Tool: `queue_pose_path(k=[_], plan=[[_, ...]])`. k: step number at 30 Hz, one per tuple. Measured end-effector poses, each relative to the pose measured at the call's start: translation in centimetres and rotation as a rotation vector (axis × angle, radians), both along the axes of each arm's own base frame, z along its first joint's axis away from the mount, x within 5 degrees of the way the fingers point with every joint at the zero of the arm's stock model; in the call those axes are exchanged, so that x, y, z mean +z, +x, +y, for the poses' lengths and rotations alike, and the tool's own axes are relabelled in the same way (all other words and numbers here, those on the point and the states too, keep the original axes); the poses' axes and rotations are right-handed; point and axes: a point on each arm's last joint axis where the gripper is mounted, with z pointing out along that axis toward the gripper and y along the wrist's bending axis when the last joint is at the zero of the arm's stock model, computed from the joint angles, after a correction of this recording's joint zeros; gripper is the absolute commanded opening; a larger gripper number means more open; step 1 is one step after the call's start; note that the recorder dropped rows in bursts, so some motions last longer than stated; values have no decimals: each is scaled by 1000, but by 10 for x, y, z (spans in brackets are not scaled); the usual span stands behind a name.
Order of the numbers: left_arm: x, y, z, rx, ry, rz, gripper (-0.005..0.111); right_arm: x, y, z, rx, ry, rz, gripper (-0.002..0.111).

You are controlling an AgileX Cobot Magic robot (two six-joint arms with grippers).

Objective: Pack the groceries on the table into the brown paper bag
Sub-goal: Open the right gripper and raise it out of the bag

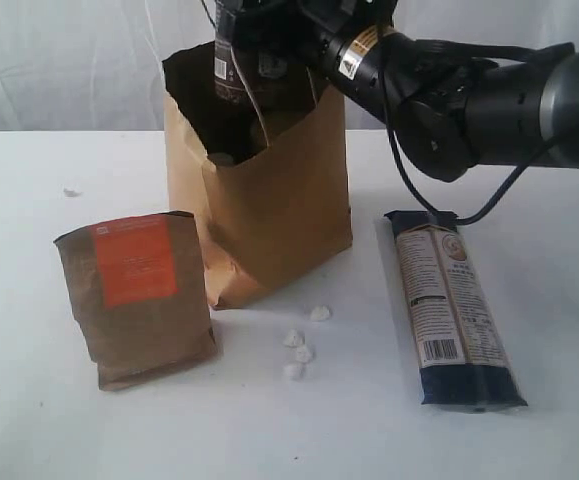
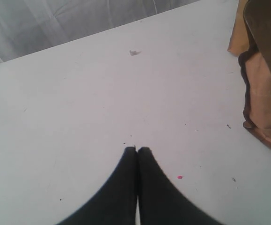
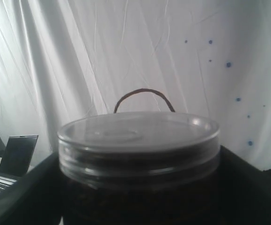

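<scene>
Robotics lab bench: plain white tabletop (image 1: 69,430), creased white cloth backdrop (image 1: 59,60) hung behind it, black robot arm (image 1: 509,100) with cabling above, open laptop (image 3: 16,157) nearby.
</scene>
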Motion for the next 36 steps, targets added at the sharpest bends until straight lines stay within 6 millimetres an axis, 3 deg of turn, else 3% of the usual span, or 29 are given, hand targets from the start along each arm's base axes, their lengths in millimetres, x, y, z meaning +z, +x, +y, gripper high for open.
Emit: queue_pose_path(k=[3,21,27,33,36], plan=[[0,0,0,0,0,0,0,-1,0,0,0,0,3,48],[0,0,0,0,0,0,0,-7,2,1,-5,-18,32,49],[0,0,0,0,0,0,0,-7,3,1,-3,-9,42,59],[0,0,0,0,0,0,0,-21,8,4,6,9,80,59],[0,0,0,0,0,0,0,-30,12,7,11,17,104,65]])
